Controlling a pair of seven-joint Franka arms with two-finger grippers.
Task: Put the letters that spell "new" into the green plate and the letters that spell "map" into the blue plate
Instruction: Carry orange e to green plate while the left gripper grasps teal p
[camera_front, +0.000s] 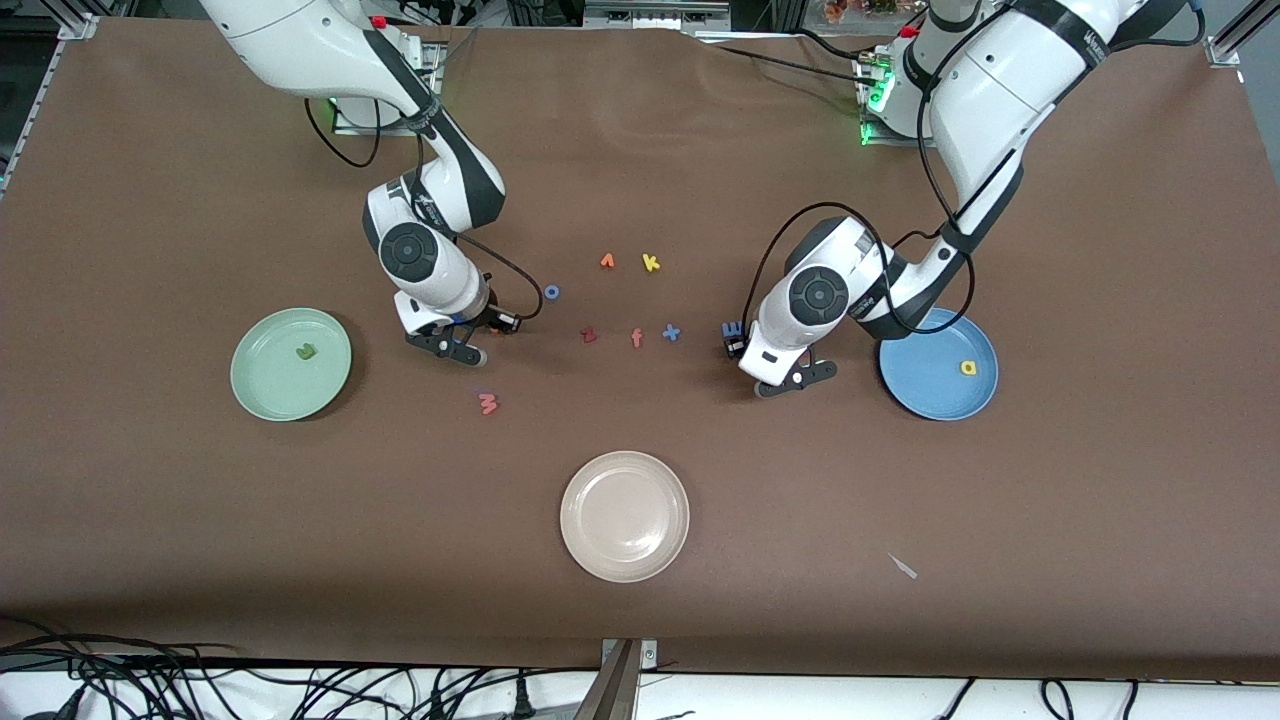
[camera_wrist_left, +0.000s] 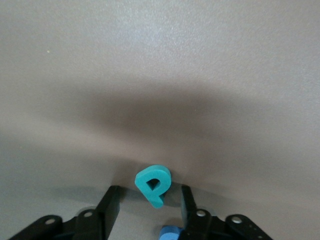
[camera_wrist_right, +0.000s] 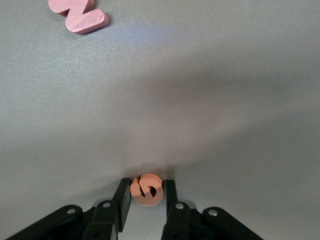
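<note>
Right gripper (camera_wrist_right: 145, 192) clamped on orange "e" (camera_wrist_right: 146, 189), lower centre: lift straight. Left gripper (camera_wrist_left: 150, 205) half-open round teal "p" (camera_wrist_left: 153, 185): centre, squeeze.

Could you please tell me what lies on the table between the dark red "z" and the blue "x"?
In the front view, only the salmon "f" lies between the dark red "z" and the blue "x".

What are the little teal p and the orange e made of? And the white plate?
The teal p and orange e look like soft foam: thick, matte, with blunt cut edges and no shine. The white plate looks like smooth hard plastic or glazed ceramic; its rim shows a faint gloss, so I cannot tell which.
</note>
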